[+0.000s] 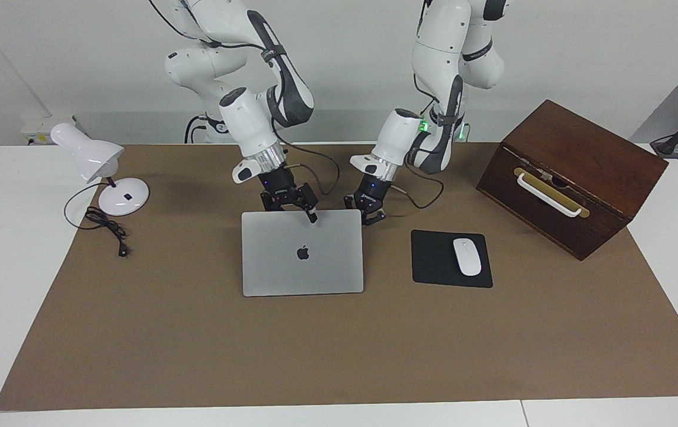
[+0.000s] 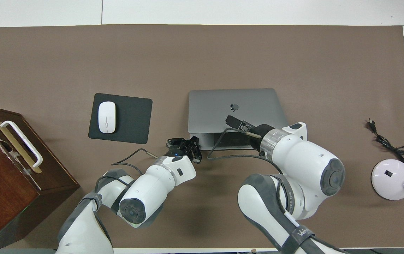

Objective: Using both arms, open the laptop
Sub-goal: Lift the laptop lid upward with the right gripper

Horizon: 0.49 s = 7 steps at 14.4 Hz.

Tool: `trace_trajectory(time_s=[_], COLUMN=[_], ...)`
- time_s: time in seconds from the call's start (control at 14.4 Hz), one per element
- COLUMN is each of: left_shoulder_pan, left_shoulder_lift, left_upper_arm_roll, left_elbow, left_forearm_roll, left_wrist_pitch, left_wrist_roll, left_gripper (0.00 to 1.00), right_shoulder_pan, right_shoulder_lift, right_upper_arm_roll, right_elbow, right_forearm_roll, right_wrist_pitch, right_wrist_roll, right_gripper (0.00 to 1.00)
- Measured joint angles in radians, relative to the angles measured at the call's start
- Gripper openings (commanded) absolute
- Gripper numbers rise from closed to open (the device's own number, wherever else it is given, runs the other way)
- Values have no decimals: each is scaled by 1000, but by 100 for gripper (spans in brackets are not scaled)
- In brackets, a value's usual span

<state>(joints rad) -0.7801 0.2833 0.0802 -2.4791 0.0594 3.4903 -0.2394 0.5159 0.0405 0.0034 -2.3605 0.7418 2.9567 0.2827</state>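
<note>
The laptop (image 1: 302, 254), dark apple logo on its part-raised lid, sits mid-worktop toward the robots' edge, the right gripper (image 1: 291, 204) open at the lid's raised edge, the left gripper (image 1: 373, 214) spread narrowly at the base's corner beside it.

The laptop (image 1: 302, 261) was seen to be made of smooth, dull silver metal. The surface (image 1: 339, 350) was covered with flat brown paper or cloth that did not shine. The box (image 1: 576, 172) was made of dark, slightly shiny wood. The mouse (image 1: 467, 256) and lamp (image 1: 93, 160) were made of shiny white plastic. The mouse pad (image 1: 434, 261) looked black and matt.
</note>
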Motion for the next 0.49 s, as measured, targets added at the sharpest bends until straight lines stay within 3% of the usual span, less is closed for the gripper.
trace_trajectory(time_s=[0.49], left_shoulder_pan=[0], left_shoulder_lift=[0], left_upper_arm_roll=[0], left_elbow=[0], left_forearm_roll=[0], left_wrist_pitch=[1], left_wrist_roll=[0], left_gripper=[0], right_shoulder_pan=[-40], right_shoulder_lift=[16], right_upper_arm_roll=[-1], right_elbow=[85], right_forearm_roll=[-33], right_wrist_pitch=[-89], right_wrist_roll=[0], right_gripper=[100])
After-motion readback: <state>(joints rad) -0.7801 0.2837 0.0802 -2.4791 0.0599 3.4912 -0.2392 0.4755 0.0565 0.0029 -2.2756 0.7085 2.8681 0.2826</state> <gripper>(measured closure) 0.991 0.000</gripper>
